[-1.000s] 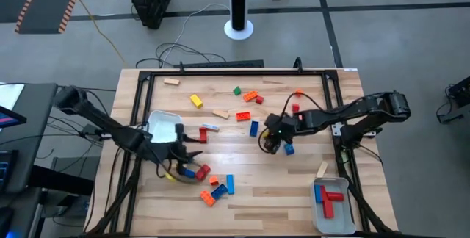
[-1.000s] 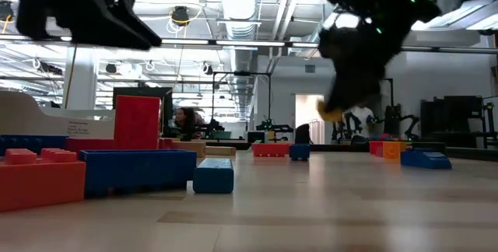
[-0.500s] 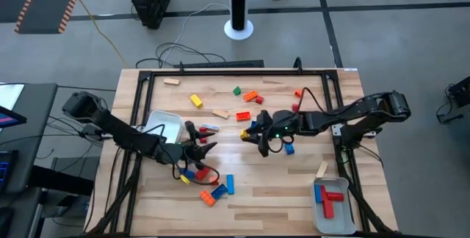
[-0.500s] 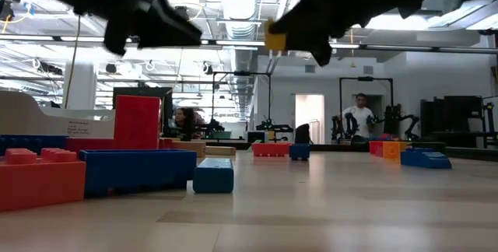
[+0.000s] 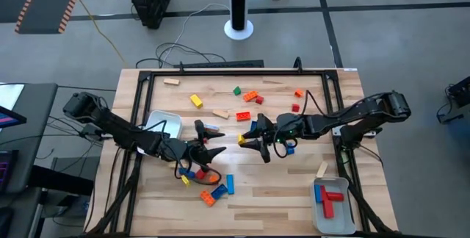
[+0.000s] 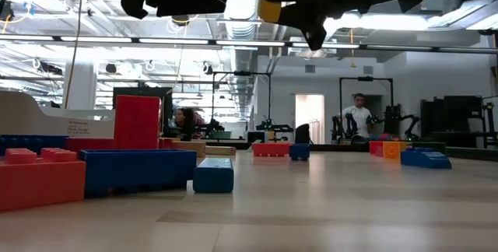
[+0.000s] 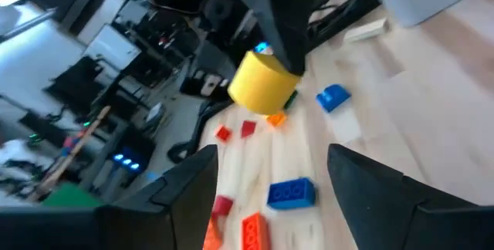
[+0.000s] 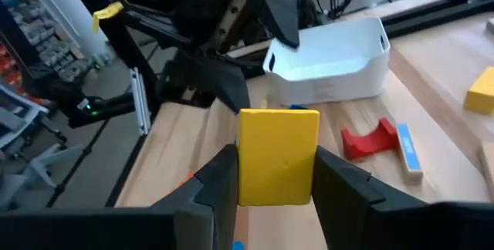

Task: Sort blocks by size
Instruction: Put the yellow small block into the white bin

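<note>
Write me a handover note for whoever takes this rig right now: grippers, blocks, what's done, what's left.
Right gripper: shut on the yellow block, raised mid-table.
Left gripper: open, empty, facing the yellow block as if for a handoff.
Right white tray holds red and blue bars. The left white tray looks empty.
Left to do: most blocks are loose on the table, such as the orange brick and green block.

Both arms reach inward over the middle of the counter, grippers facing each other and raised off its surface. The left gripper (image 5: 209,142), coming from the left side, has its fingers (image 7: 193,184) spread wide with nothing between them. The right gripper (image 5: 248,136) has its fingers (image 8: 220,180) clamped on a yellow block (image 8: 278,156), just beside the left gripper.
</note>
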`<state>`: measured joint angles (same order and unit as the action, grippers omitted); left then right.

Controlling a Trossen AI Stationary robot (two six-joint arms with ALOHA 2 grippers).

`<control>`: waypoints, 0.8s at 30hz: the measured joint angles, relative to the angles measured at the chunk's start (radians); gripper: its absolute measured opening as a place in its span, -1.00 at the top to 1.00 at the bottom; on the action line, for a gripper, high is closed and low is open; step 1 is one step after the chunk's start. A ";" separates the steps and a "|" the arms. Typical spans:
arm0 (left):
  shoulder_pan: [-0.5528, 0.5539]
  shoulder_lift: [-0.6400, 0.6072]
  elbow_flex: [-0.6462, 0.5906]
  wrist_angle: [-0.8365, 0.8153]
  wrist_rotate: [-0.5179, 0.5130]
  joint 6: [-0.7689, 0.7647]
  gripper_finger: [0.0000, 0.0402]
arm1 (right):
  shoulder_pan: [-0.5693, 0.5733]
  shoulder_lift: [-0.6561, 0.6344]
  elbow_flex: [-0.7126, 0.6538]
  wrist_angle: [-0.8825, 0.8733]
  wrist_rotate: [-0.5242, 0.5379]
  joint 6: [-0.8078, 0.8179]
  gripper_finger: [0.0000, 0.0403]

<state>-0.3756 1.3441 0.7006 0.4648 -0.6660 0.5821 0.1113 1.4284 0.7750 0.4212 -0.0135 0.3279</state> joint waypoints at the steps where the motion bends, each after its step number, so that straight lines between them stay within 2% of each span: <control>1: 0.008 0.000 0.000 0.003 0.019 0.000 -0.20 | 0.001 0.000 0.000 0.008 0.000 0.000 0.19; 7: 0.057 0.000 0.000 0.035 0.132 0.001 -0.21 | -0.004 0.076 0.004 0.117 -0.060 0.003 0.19; 14: 0.061 0.030 0.000 0.057 0.203 0.073 -0.21 | -0.038 0.175 0.055 0.158 -0.109 0.012 0.19; 18: 0.056 0.099 0.001 0.092 0.207 0.146 -0.21 | -0.042 0.224 0.092 0.154 -0.145 0.014 0.19; 24: 0.056 0.177 0.002 0.186 0.141 0.199 -0.21 | -0.042 0.260 0.122 0.159 -0.162 0.015 0.19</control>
<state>-0.3199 1.5207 0.7023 0.6507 -0.5245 0.7806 0.0692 1.6882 0.8967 0.5805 -0.1757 0.3431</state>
